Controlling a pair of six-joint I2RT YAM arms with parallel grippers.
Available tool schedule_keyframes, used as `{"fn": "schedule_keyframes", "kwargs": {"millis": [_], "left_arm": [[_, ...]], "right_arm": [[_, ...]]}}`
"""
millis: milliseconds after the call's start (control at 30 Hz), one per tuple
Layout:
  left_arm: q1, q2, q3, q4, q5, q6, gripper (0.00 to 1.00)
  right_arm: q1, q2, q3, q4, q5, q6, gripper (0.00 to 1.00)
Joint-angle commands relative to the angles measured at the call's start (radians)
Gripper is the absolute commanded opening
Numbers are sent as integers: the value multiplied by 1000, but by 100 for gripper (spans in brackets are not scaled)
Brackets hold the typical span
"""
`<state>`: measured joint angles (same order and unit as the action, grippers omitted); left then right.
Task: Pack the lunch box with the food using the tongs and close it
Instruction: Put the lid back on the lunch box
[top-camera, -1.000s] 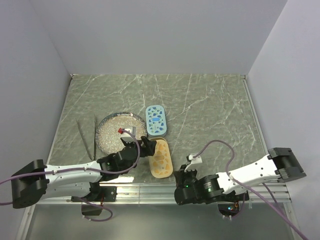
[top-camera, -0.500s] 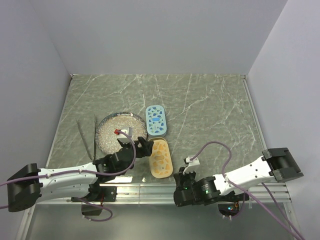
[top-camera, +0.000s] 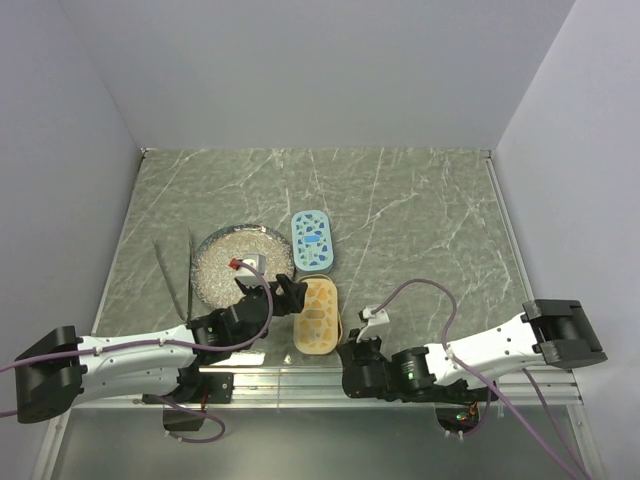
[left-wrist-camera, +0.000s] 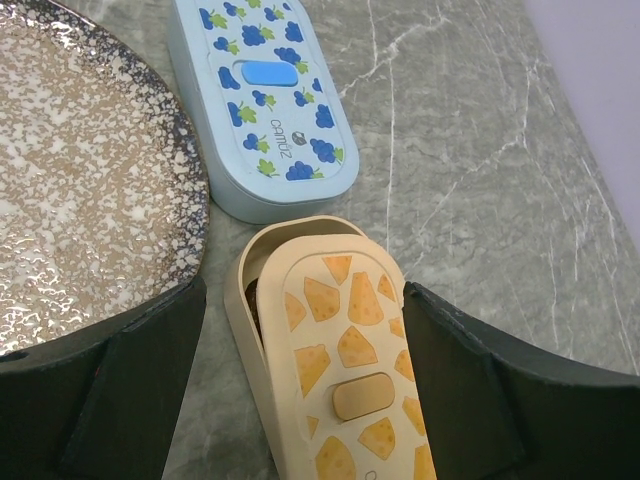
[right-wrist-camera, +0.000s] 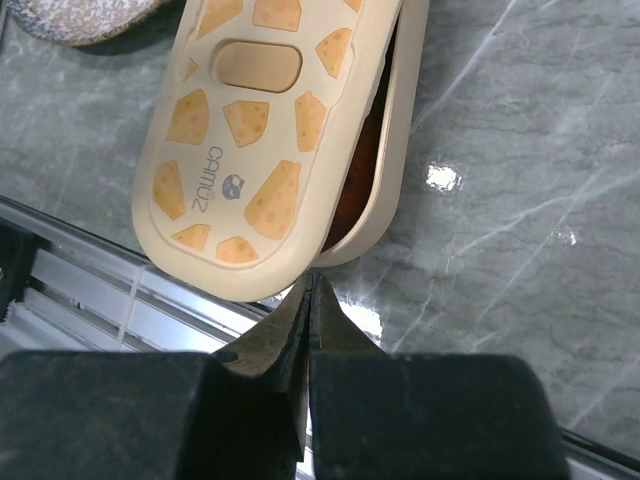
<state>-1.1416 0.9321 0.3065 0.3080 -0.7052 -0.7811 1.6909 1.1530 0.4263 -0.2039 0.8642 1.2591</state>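
Note:
The beige lunch box (top-camera: 318, 315) with cheese wedges on its lid lies near the front edge, the lid askew so one side gapes. Orange and dark brown food (right-wrist-camera: 362, 165) shows through that gap. My left gripper (left-wrist-camera: 304, 288) is open, one finger on each side of the box (left-wrist-camera: 340, 370) without gripping it. My right gripper (right-wrist-camera: 310, 280) is shut, its tips against the near end of the box (right-wrist-camera: 260, 140). In the top view the right gripper (top-camera: 350, 350) is just right of the box's front end. The metal tongs (top-camera: 167, 273) lie on the table left of the plate, held by neither gripper.
A round silvery speckled plate (top-camera: 222, 268) sits left of the boxes and shows in the left wrist view (left-wrist-camera: 80, 170). A closed light blue box with grape prints (top-camera: 312, 240) lies behind the beige one (left-wrist-camera: 265, 100). The table's front rail (right-wrist-camera: 120, 300) runs just under the box's near end.
My right gripper has slid left, up to the box's near end. The box has shifted slightly left. My left gripper has drawn back a little, still open.

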Motion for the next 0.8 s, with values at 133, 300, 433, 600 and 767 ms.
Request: {"fn": "schedule_keyframes", "kwargs": {"millis": [133,300,433,600,767], "left_arm": [[-4,7,-1,16,-7,-6,86],[-6,-7,-1,5,-8,-4,86],[-4,-21,0,-18,-22,-9,85],[-4,-27,5,-32,-19,-7,85],[-7,2,-6,-40,-4,-38,83]], "right_arm": [[-40,28,-23,116,-19,-58,0],[-42,2,-20,71,4,-41,0],[-40,-35,-18,15,12,-38,0],[-4,13,25,5,-22,-73,0],[32,54,120,-219,44,31,0]]}}
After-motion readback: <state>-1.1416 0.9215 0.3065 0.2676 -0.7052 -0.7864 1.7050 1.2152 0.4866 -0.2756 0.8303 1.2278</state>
